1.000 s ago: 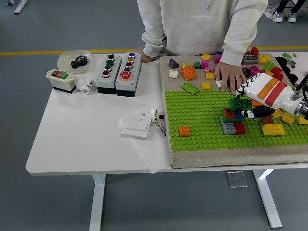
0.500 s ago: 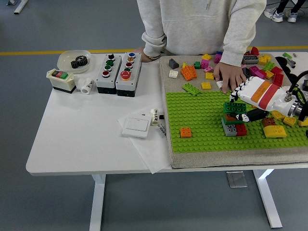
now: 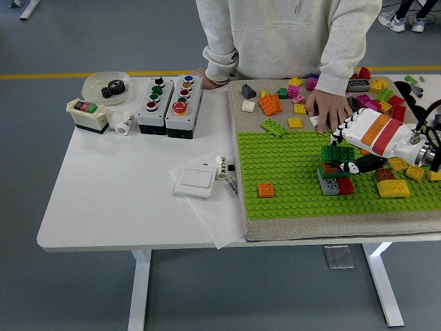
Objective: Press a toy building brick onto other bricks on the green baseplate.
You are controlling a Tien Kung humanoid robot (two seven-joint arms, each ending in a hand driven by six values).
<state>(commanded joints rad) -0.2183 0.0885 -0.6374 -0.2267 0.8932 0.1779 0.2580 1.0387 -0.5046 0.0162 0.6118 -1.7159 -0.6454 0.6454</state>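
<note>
The right robot hand [image 3: 348, 147] reaches in over the green baseplate [image 3: 289, 172], fingers and thumb clamped on a dark green brick [image 3: 339, 153]. That brick is held just above a small stack of bricks [image 3: 334, 176], red, brown and grey, on the baseplate. An orange brick [image 3: 265, 189] lies well to the stack's left. Behind the stack, a person's hand [image 3: 329, 108] rests on the worktop [image 3: 124, 179] among loose bricks.
</note>
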